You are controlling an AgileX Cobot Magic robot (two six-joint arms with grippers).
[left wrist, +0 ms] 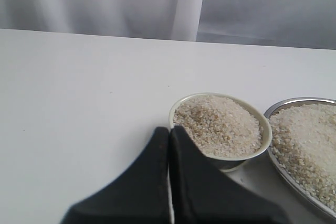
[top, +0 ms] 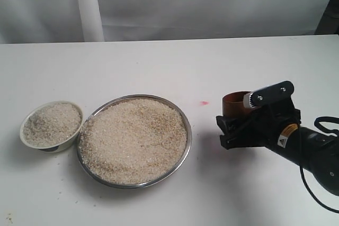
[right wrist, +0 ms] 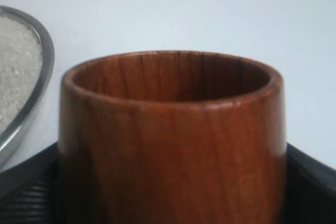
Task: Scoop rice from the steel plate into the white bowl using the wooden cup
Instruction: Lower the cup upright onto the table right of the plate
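Rice (top: 132,141), pale uncooked grains in a loose heap, covers the wide, shallow, shiny round steel plate (top: 188,140) in the exterior view. More of it fills the small, thick-rimmed, cream ceramic white bowl (top: 32,144) just beside the plate on its left. Right of the plate, apart from it, the reddish-brown, barrel-shaped wooden cup (top: 235,104) is held upright above the white surface (top: 159,62). My right tool (top: 233,125) is set around the cup's lower body.

From the left wrist view, my left tool (left wrist: 169,135) is clenched on nothing, its two black fingers pressed flat together. It hangs high above the table, well away from the bowl.

From the right wrist view, the cup fills the picture, mouth up, and what I can see of its inside wall is bare of grains. Black jaw pads lie against both flanks low down, so I judge the right tool is grasping it. The plate's rim shows off to one side.

I expect the cup to be light and stiff, so a firm squeeze should not hurt it. Polished wood is slick, though, and the barrel curve could let it twist once loaded. A hold around the widest part, well under the rim, leaves the mouth free to dig. The grains will pour and scatter easily.
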